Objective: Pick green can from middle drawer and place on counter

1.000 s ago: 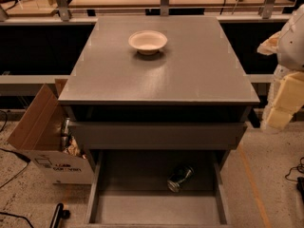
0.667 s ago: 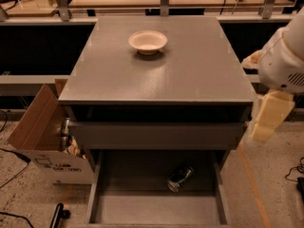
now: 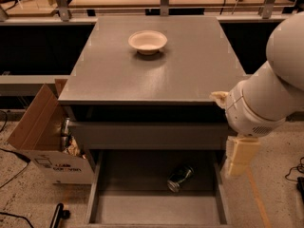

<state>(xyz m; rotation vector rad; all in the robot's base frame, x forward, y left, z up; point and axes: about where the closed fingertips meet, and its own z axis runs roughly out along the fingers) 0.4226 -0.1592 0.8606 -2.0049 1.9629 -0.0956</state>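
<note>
While the green can lies on its side on the flat grey floor of the open middle drawer, the gripper hangs just outside the drawer's right wall, to the right of the can and a little higher than it. The can rests at an angle, right of the drawer's centre, with one silver end turned toward the front of the drawer. It is apart from the gripper, with the drawer wall between them.

The gripper is a pale cream piece pointing downward beneath the rounded white arm. Whether it is open or closed cannot be told from this view; it holds nothing.

Up and to the left of the gripper is a closed drawer front, a plain grey panel. Above that spreads the grey counter, whose front right corner sits just beside the arm's wrist. A white bowl stands on the counter near its far edge, well apart from the gripper. A cardboard box sits on the floor far to the gripper's left.

Compared with a second ago, the gripper has come down and leftward from beside the counter's right edge to the level of the drawer, and the arm now fills more of the right side. The can and bowl have not moved.
</note>
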